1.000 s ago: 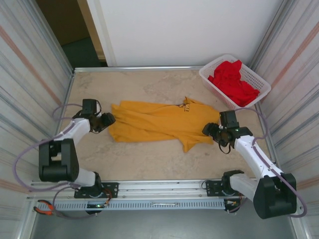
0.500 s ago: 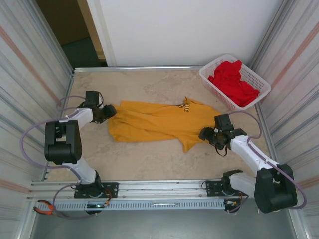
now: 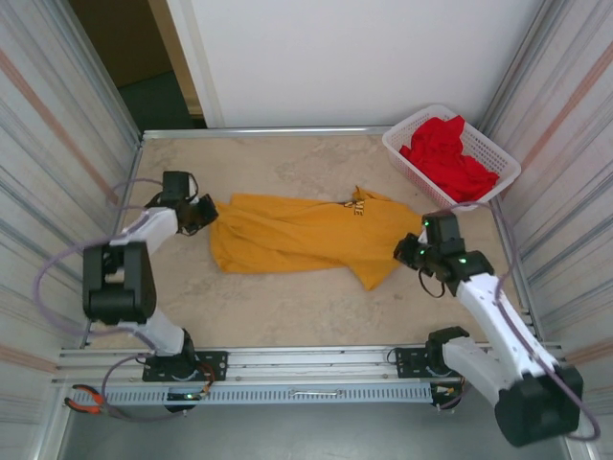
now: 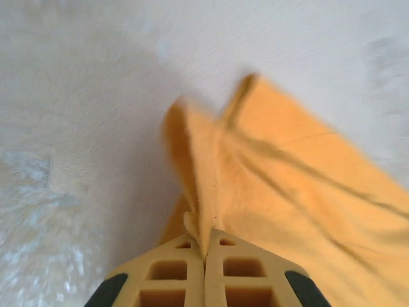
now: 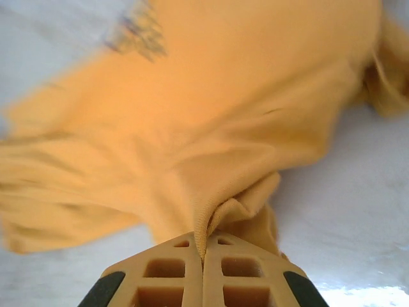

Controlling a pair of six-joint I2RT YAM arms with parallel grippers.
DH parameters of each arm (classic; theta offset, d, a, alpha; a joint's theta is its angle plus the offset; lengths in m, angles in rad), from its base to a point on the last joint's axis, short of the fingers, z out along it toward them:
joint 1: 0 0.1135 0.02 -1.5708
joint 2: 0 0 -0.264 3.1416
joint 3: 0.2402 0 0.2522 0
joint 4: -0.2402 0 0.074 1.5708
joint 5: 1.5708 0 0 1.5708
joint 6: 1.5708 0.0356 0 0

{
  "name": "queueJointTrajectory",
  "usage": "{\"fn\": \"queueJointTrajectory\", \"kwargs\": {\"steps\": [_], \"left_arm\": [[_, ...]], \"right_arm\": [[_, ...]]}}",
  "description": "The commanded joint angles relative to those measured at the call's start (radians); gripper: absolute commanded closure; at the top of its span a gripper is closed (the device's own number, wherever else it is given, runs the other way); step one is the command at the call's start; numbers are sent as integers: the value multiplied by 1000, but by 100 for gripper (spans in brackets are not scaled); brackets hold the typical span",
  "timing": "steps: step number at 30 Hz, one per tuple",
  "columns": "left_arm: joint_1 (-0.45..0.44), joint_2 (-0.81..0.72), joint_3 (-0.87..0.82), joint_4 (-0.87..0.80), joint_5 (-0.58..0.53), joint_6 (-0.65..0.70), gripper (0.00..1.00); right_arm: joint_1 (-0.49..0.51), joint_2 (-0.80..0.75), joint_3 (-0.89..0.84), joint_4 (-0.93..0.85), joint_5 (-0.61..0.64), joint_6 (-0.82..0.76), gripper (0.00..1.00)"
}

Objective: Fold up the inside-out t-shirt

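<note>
Since half a second ago the right gripper (image 3: pixel 412 253) has risen, the t-shirt (image 3: pixel 297 235) still lying loosely across mid-table (image 3: pixel 287 163). It and the left gripper (image 3: pixel 203 213) clamp opposite shirt edges (fingers closed on cloth). Bare marbled surface surrounds the shirt; a basket (image 3: pixel 397 144) sits at the far right.

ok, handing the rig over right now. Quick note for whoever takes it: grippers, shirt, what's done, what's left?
Left gripper: shut on the left end of the t-shirt.
Right gripper: shut on its right edge.
The t-shirt lies lengthwise on the table between the two grippers, rumpled, with its print at the far edge. Red garment sits in the basket, far right.
Done: both ends gripped.
Left: probably flatten it, then fold; no clean fold shows yet.
</note>
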Motion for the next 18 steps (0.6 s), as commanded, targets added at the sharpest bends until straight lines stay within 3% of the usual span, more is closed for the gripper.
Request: {"fn": "queueJointTrajectory", "kwargs": {"steps": [1,8,13,18], "left_arm": [[-6,-261,3,-25,19,-53,100],[-7,-612,135,-141,15,-154,100],[-7,-695,297,-176,26,-202,100],[-8,-672,453,-184,46,-241,100]], "right_arm": [[8,-87,181,-115,-20,20,100],[9,-166,526,-165,-49,26,100],[9,-157,755,-146,-26,7,100],[9,-71,946,-86,-40,1,100]]}}
